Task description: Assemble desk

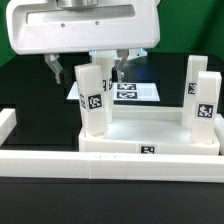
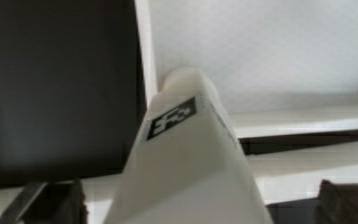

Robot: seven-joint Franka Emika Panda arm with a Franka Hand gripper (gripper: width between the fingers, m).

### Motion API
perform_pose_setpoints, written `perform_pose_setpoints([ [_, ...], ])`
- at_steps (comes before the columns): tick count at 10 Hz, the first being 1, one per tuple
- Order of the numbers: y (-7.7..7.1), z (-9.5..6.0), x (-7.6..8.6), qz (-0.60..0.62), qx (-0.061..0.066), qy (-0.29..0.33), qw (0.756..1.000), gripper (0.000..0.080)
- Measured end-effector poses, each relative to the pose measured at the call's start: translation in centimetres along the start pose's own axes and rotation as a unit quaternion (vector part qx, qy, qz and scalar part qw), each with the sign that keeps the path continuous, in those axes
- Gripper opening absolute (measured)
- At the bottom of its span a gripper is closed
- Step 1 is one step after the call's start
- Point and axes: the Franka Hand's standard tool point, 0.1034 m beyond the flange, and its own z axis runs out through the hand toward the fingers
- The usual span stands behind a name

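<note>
Standing in the rimmed tabletop (image 1: 150,140), upright legs (image 1: 92,100), tool (image 1: 85,72) released, straddling one

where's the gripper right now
In the exterior view the gripper hangs open at the top, left of centre, its fingers either side of the top of the front-left desk leg, in front of the marker board.
</note>
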Motion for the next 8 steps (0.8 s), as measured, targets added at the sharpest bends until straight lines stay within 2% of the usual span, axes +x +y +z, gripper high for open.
perform_pose_setpoints([
  [4, 0.12, 0.07, -0.05, -0.128, -0.005, -0.002, 0.992, 0.0648],
  [5, 0.12, 0.08, -0.06, -0.125, -0.005, -0.002, 0.992, 0.0518],
  [6, 0.12, 0.08, -0.06, -0.125, -0.005, -0.002, 0.992, 0.0518],
  [7, 0.12, 0.08, -0.06, -0.125, -0.005, -0.002, 0.992, 0.0376],
  [8, 0.13, 0.08, -0.07, -0.125, -0.005, -0.002, 0.992, 0.0288],
])
